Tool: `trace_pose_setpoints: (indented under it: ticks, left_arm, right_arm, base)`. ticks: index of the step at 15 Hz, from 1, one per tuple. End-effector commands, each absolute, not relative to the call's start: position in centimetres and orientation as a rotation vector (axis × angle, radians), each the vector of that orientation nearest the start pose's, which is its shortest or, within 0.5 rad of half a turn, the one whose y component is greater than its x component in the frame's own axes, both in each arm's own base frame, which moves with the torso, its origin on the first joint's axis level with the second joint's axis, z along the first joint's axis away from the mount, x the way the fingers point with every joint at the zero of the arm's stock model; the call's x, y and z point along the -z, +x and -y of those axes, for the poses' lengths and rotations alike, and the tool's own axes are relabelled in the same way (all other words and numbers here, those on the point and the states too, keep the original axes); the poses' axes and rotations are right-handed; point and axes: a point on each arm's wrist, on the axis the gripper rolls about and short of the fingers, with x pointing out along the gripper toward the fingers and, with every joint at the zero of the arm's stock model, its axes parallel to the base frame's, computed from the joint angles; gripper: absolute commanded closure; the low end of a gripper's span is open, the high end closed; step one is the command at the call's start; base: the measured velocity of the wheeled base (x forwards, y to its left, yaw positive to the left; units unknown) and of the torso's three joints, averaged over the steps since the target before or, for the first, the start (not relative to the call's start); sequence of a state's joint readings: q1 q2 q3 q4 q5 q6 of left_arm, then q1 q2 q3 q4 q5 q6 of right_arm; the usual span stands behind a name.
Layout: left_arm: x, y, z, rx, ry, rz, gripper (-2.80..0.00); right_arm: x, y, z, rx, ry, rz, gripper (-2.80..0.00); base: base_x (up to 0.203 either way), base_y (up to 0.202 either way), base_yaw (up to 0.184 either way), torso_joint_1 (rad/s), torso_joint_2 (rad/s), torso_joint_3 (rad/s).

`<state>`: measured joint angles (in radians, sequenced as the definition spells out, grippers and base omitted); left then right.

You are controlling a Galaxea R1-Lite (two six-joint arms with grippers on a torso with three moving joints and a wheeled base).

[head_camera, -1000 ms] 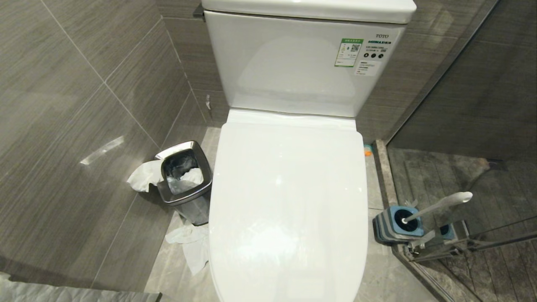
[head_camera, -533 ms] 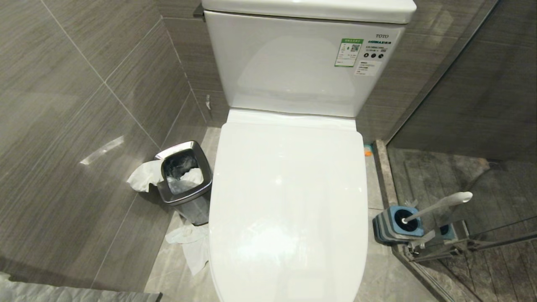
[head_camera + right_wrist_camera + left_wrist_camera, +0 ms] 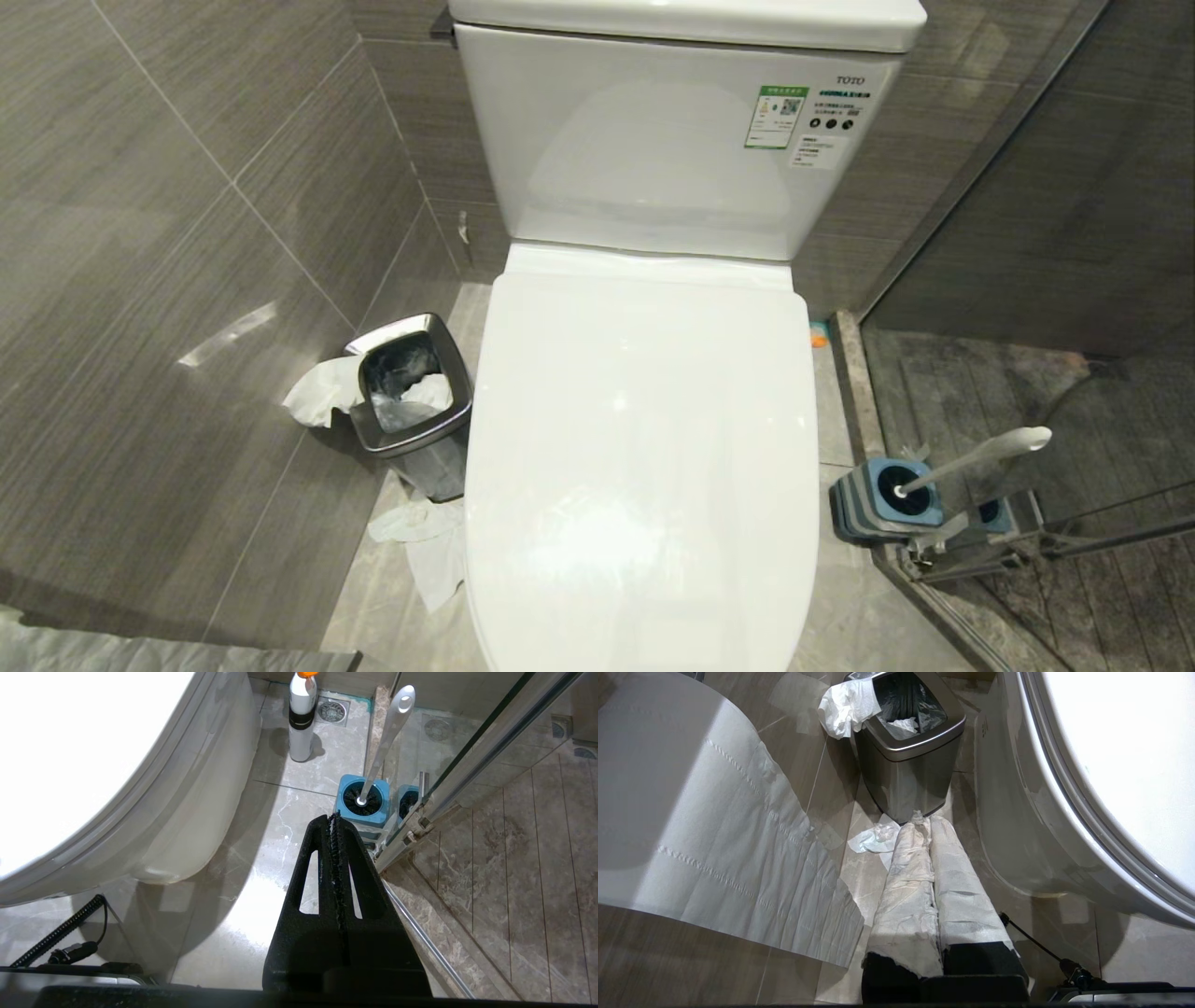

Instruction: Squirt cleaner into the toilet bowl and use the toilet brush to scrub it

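You stood in a narrow bathroom with dark grey striped wall tiles (image 3: 168, 243) on your left and behind the cistern (image 3: 653, 140). The floor (image 3: 261, 891) was pale marbled stone, glossy with reflected light. A steel bin (image 3: 411, 411) sat by the wall, tissue (image 3: 425, 551) lying around it. On your right, a glass shower door (image 3: 1046, 280) closed off a darker tiled floor with a drain (image 3: 331, 711) nearby.

1. The left gripper (image 3: 927, 826) has two long fingers (image 3: 906, 896) wrapped in white, grubby paper-like covering over black bases.
2. The right gripper (image 3: 335, 817) is matte black, slotted, with toothed inner edges.
3. A coiled black cable (image 3: 58, 933) trails beside it.
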<state>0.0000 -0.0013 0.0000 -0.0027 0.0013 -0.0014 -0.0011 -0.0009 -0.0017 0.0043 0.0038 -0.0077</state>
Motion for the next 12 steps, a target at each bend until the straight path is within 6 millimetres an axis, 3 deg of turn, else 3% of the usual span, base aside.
trace_pose_setpoints:
  ticks: [1,12]
  left_arm:
    - [-7.54,-2.27,0.00,-0.002,-0.002,0.002,0.00]
    - [-7.53,-2.27,0.00,-0.002,-0.002,0.001,0.00]
  right_arm:
    - [-7.54,-2.29,-0.01,-0.005,-0.008,-0.003,0.00]
    - [-7.54,-2.29,-0.02,-0.004,-0.008,-0.003,0.00]
  base:
    - [0.000,0.000,0.000,0.000,0.00,0.000]
    - [0.000,0.000,0.000,0.000,0.00,0.000]
